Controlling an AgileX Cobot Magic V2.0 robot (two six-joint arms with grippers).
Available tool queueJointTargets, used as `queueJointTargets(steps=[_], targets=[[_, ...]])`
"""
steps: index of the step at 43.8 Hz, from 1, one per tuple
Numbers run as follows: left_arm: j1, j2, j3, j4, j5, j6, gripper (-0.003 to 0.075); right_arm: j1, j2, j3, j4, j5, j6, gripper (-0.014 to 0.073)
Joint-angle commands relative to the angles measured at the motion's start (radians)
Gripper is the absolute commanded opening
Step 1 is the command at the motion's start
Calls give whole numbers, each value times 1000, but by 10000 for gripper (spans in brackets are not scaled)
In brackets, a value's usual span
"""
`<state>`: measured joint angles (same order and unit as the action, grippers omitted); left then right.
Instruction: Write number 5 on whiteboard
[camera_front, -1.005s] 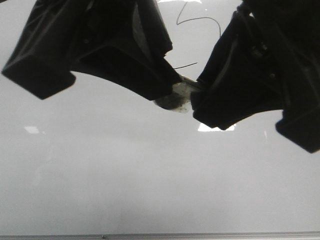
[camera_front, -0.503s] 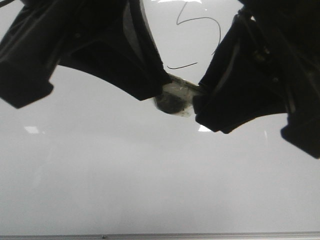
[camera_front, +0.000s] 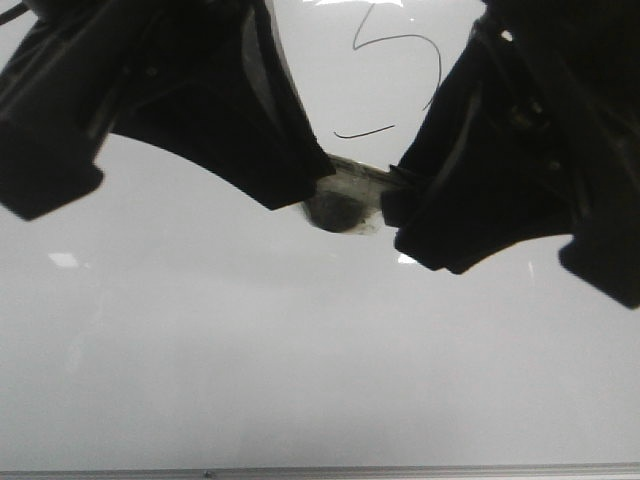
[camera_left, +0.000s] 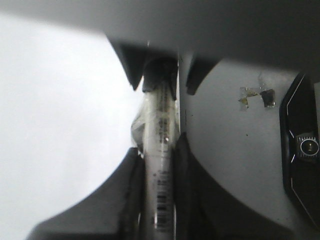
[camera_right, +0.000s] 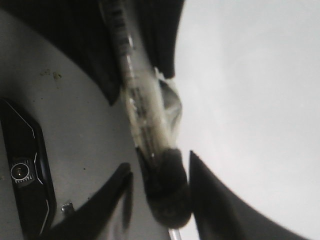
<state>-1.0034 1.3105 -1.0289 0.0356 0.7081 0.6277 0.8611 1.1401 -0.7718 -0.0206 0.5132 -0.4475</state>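
The whiteboard (camera_front: 300, 350) fills the front view. The number 5 (camera_front: 395, 70) is a thin black line at the top middle, with a detached dash below it. Just under the dash a pale marker (camera_front: 345, 195) spans the gap between my two black grippers. My left gripper (camera_front: 315, 180) is shut on the marker's barrel (camera_left: 160, 130), which runs between its fingers (camera_left: 159, 170). My right gripper (camera_right: 160, 162) stands open around the marker's black cap end (camera_right: 167, 190). One finger lies close beside the cap and the other stands clear of it.
A grey metal edge strip (camera_front: 320, 471) runs along the board's near side. A small bright reflection (camera_front: 64, 259) lies at the left. The left wrist view shows a black panel with a round lens (camera_left: 302, 145) and scraps of tape (camera_left: 257, 96).
My left gripper has shifted to the left, uncovering more of the number 5. The marker stays between the two grippers. The right gripper has barely moved.
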Motion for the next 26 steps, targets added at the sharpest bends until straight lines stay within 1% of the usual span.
queueJointTargets(steps=[1, 8, 11, 16, 19, 23, 26], targets=[[55, -29, -32, -15, -32, -47, -9, -50, -51, -28, 10, -32, 89, 443], [182, -111, 14, -100, -111, -47, -9, -177, -160, 19, 14, -36, 131, 440], [266, -170, 47, -169, -160, -47, -9, -243, -223, 52, 14, -44, 211, 427], [423, -267, 111, -304, -232, -47, -9, -363, -345, 123, 14, -74, 388, 346], [511, -333, 161, -368, -271, -47, -9, -429, -422, 165, 14, -88, 481, 317], [626, -423, 232, -423, -333, -47, -10, -513, -534, 222, 14, -100, 546, 310], [697, -484, 284, -449, -375, -47, -10, -565, -608, 257, 14, -104, 551, 275]])
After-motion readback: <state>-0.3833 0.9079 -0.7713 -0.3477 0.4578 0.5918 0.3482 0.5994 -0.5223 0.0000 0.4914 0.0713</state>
